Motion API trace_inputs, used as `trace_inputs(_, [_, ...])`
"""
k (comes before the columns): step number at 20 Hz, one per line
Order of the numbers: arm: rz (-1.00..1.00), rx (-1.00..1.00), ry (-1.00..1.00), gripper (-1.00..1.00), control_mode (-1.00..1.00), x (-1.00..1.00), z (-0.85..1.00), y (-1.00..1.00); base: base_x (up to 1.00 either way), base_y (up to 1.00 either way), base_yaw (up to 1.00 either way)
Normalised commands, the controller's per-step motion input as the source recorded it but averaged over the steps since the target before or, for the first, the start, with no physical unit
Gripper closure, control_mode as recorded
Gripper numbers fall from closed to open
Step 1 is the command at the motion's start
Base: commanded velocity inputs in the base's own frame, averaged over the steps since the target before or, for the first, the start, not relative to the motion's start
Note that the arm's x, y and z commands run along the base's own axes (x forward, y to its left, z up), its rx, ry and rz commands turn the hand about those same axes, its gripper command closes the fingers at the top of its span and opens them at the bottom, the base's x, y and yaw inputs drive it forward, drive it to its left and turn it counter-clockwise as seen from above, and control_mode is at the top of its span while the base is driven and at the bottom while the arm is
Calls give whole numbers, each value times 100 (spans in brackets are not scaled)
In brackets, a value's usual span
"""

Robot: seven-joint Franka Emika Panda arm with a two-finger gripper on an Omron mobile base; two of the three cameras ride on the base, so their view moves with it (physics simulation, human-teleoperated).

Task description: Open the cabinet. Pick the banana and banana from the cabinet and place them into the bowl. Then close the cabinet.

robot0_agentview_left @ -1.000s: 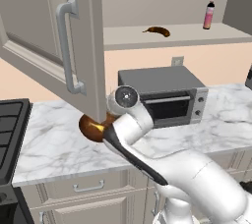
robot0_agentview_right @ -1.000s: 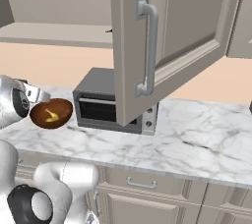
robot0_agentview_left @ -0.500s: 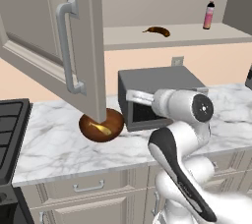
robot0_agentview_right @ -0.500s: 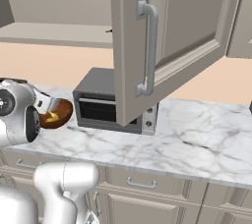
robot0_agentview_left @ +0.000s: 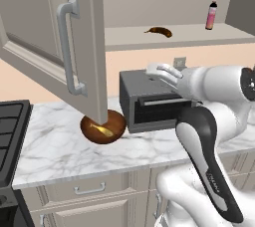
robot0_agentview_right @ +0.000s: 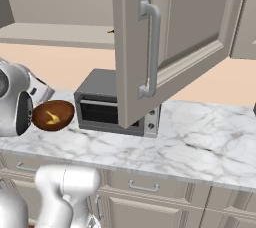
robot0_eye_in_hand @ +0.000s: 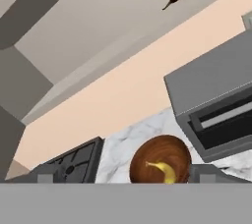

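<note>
You're seeing two bananas: yellow banana (robot0_eye_in_hand: 164,171) lying in the one bowl (robot0_eye_in_hand: 160,159), brown banana (robot0_agentview_left: 159,32) at twelve o'clock; gripper (robot0_agentview_left: 160,71) hovering spread wide, empty

Left base view: from behind the arm's left, facing forward and down; open cabinet door (robot0_agentview_left: 55,47) near, upper left.
Right base view: from behind its right; other open door (robot0_agentview_right: 165,37) fills upper centre.
Hand view: rolled, well above the counter.
Shared: bowl (robot0_agentview_left: 103,127) (robot0_agentview_right: 53,115) (robot0_eye_in_hand: 160,160) and oven (robot0_agentview_left: 152,106) (robot0_agentview_right: 112,103) (robot0_eye_in_hand: 216,105).
</note>
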Motion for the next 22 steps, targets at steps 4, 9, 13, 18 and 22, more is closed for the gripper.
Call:
trace_inputs(4, [-1, 3, 0, -100, -100, -11, 29, -10, 0, 0, 0])
trace_inputs(9, [-4, 0, 34, -100, -100, -1, 50, -9, 0, 0, 0])
trace_inputs(13, [-1, -13, 17, -100, -100, 0, 2, 0, 0, 0, 0])
trace_inputs(18, [0, -12, 1, -100, -100, 0, 0, 0, 0, 0, 0])
trace_inputs(22, [0, 0, -2, -100, -100, 0, -2, 0, 0, 0, 0])
